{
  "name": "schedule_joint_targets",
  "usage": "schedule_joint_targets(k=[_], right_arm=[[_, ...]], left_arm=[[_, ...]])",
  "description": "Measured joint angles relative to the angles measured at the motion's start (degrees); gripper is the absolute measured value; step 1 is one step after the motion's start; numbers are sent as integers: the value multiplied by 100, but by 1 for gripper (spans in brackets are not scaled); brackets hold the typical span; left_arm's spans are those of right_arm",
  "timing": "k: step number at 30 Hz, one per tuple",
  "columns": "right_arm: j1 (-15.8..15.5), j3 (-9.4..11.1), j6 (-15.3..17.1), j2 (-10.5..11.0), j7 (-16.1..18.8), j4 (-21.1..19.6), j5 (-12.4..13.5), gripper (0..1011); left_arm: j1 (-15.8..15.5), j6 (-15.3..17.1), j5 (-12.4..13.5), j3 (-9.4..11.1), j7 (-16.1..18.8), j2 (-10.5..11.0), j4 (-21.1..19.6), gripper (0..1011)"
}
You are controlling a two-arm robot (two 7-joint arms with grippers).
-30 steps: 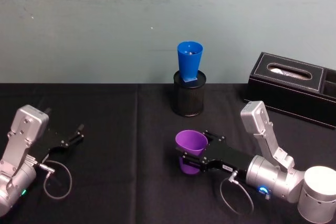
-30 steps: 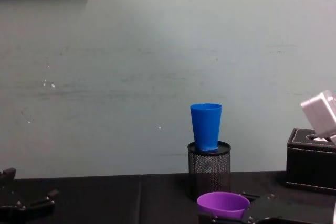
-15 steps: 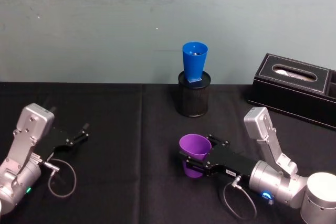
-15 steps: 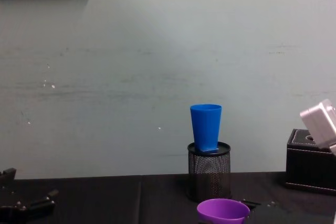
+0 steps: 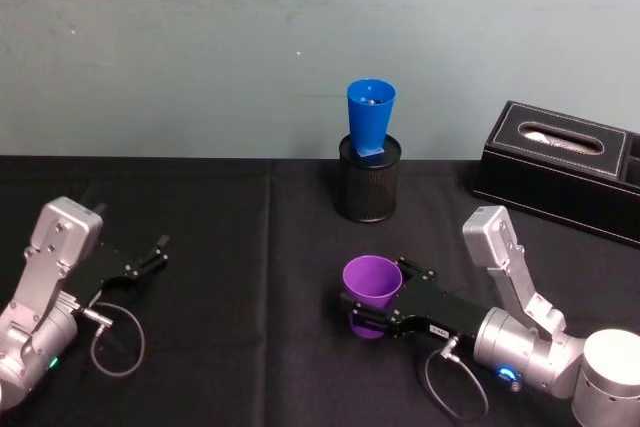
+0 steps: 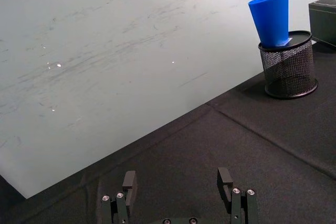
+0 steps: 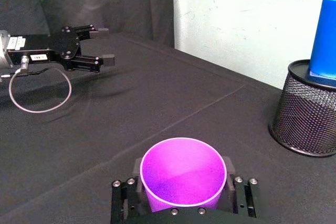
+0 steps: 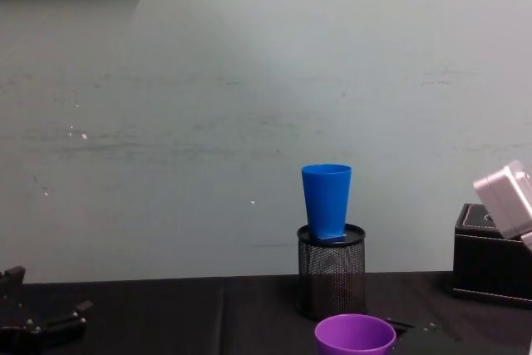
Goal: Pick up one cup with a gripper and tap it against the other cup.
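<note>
right gripper — fingers clamped, low, centre | left gripper — fingers apart, parked

Your chest view: purple cup cut off at bottom edge. Blue cup base resting on top of mesh holder; contents illegible.

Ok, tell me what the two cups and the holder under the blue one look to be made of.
Purple cup: probably plastic, smooth and slightly glossy, thin even rim, uniform colour. Blue cup: apparently the same plastic, smooth, uniformly coloured. Holder: looks like black wire mesh, likely metal, with see-through lattice walls and a solid rim band.
</note>
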Motion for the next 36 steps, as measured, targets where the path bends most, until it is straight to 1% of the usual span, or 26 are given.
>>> schedule_joint_targets(k=[1, 2, 3, 6, 13, 21, 24, 26, 27, 29, 30, 31, 32, 34, 36], right_arm=[[0, 0, 1, 1, 0, 0, 0, 854], [0, 0, 2, 1, -1, 0, 0, 906], [0, 0, 3, 1, -1, 0, 0, 916], [0, 0, 4, 3, -2, 0, 1, 997], [0, 6, -1, 5, -3, -8, 5, 1003], [-140, 184, -327, 7, 18, -230, 134, 1003], [-228, 287, -445, 4, -22, -378, 196, 1003], [-313, 393, -469, -14, -215, -495, 208, 1003], [-371, 471, -449, -38, -410, -562, 199, 1003], [-436, 575, -403, -80, -663, -620, 167, 1003], [-467, 625, -373, -106, -822, -643, 142, 1003], [-539, 744, -323, -182, -1118, -681, 98, 1003], [-539, 744, -323, -182, -1118, -681, 98, 1003], [-623, 944, -242, -336, -1644, -680, 13, 1003], [-651, 1042, -213, -429, -1938, -637, -52, 1003]], left_arm=[[0, 0, 0, 0, 0, 0, 0, 1005], [0, 0, 0, 0, 0, 0, 0, 1005], [0, 0, 0, 0, 0, 0, 0, 1005], [0, 0, 0, 0, 0, 0, 0, 1005], [0, 0, 0, 0, 0, 0, 0, 1004], [0, 0, 0, 0, 0, 0, 0, 1004], [0, 0, 0, 0, 0, 0, 0, 1005], [0, 0, 0, 0, 0, 0, 0, 1005], [0, 0, 0, 0, 0, 0, 0, 1005], [0, 0, 0, 0, 0, 0, 0, 1004], [0, 0, 0, 0, 0, 0, 0, 1004], [0, 0, 0, 0, 0, 0, 0, 1004], [0, 0, 0, 0, 0, 0, 0, 1004], [0, 0, 0, 0, 0, 0, 0, 1005], [0, 0, 1, 0, 0, 0, 0, 1005]])
